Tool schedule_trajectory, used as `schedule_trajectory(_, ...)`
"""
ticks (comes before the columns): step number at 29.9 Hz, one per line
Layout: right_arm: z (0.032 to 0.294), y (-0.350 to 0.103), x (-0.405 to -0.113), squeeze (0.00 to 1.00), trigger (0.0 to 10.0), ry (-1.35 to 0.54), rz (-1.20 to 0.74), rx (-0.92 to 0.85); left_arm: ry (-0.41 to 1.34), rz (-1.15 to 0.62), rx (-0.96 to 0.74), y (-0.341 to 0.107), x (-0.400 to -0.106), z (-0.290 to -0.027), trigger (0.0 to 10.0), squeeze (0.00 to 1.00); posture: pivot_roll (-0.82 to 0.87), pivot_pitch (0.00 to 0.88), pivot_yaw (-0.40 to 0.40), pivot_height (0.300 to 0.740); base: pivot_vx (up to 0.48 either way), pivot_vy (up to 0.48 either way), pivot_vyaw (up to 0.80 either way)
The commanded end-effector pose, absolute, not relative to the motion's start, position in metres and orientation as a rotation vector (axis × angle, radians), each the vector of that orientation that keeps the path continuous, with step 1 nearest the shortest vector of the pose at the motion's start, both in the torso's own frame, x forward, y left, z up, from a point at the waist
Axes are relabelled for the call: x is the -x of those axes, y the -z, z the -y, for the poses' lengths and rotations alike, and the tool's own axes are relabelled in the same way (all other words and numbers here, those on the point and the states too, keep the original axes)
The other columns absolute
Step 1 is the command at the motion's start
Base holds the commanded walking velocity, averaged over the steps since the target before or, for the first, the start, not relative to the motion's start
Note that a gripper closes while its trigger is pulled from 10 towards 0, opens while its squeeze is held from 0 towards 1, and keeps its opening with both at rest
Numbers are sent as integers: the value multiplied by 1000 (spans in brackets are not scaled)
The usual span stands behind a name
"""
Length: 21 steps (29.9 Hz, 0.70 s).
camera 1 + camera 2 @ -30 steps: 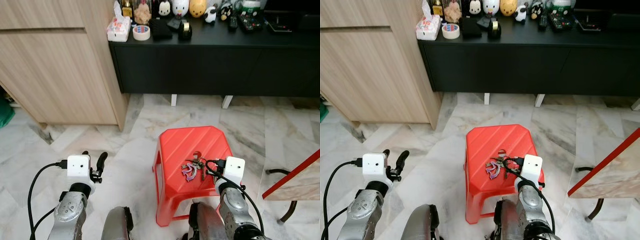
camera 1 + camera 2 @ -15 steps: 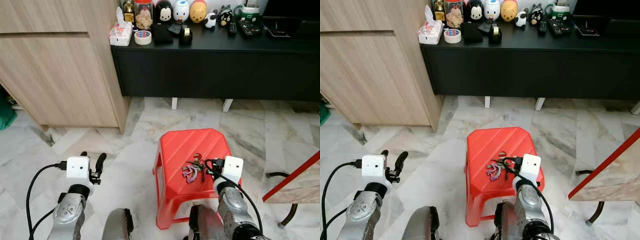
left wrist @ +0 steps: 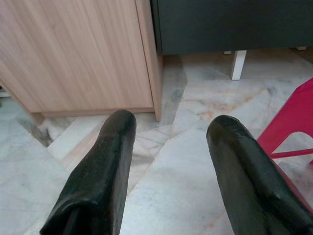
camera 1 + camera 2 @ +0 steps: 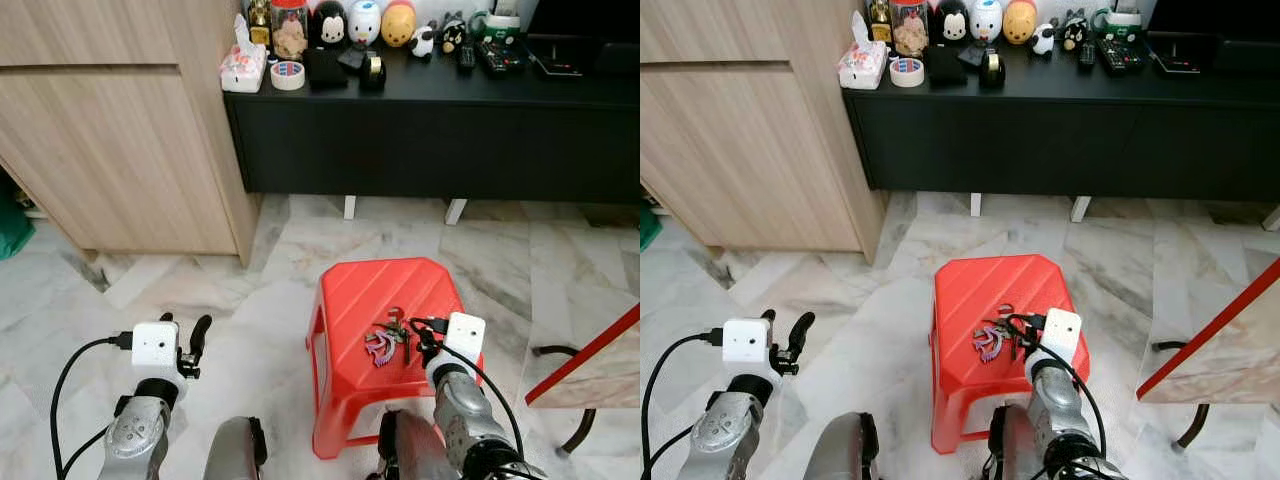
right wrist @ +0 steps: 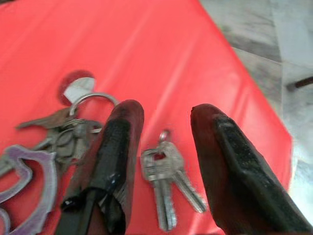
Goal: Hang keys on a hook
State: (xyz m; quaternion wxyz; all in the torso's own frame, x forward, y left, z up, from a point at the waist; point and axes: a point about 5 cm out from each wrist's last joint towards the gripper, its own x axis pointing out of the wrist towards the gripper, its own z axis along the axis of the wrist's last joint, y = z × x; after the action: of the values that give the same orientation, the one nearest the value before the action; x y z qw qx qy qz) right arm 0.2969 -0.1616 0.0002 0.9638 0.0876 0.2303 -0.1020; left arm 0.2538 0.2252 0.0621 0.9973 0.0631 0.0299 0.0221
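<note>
Compared with one second ago, our head camera has tilted upward, so more of the black sideboard (image 4: 430,120) top shows, and our right gripper (image 5: 161,147) has edged forward over the red stool (image 4: 370,290). We see the keys (image 4: 388,338) lying on the stool's seat, near its middle, as two groups: a bunch on a ring with a purple fob (image 5: 24,188), and a small pair of silver keys (image 5: 166,188) just beside it. Our right gripper's fingers stand spread apart, straddling the small pair; one finger (image 5: 110,161) lies between the two groups, close against the ring. Whether the fingertips touch the seat we cannot tell. Our left gripper (image 3: 168,161) hangs idle above the marble floor (image 4: 200,290), left of the stool, its fingers likewise spread with nothing between them. A wooden cabinet (image 4: 110,140) stands to the left of the sideboard, which carries figurines (image 4: 365,20) and a tape roll (image 4: 287,74).
</note>
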Motion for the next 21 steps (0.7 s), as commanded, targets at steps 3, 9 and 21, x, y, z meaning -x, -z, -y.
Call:
schedule_trajectory(3, 165, 3, -294, 0, 10000, 233, -492, -185, -50, -62, -127, -61, -251, -225, 10000, 0, 84, 133, -29, 598, 0, 0, 0)
schedule_trajectory(9, 165, 9, -290, 0, 10000, 232, -531, -181, -49, -62, -129, -62, -250, -225, 10000, 0, 86, 140, -29, 598, 0, 0, 0)
schedule_trajectory(21, 158, 9, -292, 0, 10000, 187, -556, -180, -44, -69, -137, -61, -245, -223, 10000, 0, 91, 160, -30, 598, 0, 0, 0)
